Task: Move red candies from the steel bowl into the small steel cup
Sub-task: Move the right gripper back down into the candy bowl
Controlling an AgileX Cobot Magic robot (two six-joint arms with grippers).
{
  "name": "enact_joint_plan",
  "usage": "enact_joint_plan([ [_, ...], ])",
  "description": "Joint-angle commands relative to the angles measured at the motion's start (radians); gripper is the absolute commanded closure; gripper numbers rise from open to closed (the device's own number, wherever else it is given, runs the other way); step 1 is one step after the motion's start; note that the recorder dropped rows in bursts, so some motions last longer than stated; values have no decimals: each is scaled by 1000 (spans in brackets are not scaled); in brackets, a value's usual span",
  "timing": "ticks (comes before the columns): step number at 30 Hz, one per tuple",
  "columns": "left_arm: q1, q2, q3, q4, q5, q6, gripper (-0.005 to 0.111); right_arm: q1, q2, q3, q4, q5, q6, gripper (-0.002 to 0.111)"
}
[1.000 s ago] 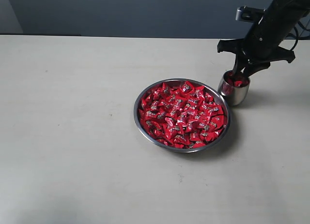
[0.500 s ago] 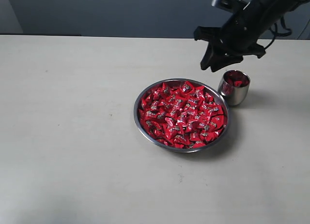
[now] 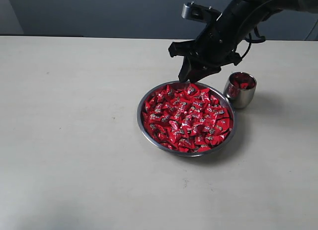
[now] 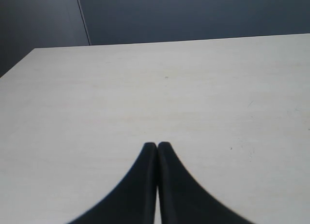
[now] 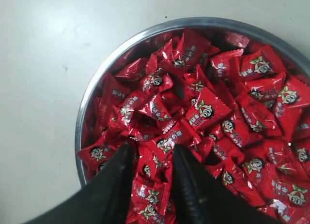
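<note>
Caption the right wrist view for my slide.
Open right end effector poised over red candies heaped in the steel bowl.

red candies (image 3: pixel 186 118) (pale centre marks), shiny steel bowl (image 3: pixel 138 113)

right arm (image 3: pixel 233 21): matte black; wrist block (image 3: pixel 194 11): black; right end effector (image 5: pixel 151 156): black tapered fingers (image 5: pixel 193 195)

candies (image 3: pixel 186 119) fill the bowl (image 3: pixel 139 118); the cup (image 3: pixel 240 95) stands just right of it, holding a few.
</note>
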Motion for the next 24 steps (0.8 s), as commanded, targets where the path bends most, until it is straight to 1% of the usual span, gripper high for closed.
enact_joint_plan([
  [1,-7,-5,5,2,-8,-1,106,1,18,-4,-13,-15,-9,79],
  [12,-7,-5,5,2,-8,-1,106,26,101,-4,-43,15,-28,79],
  [24,-7,-5,5,2,-8,-1,106,90,141,-4,-135,-70,-45,79],
])
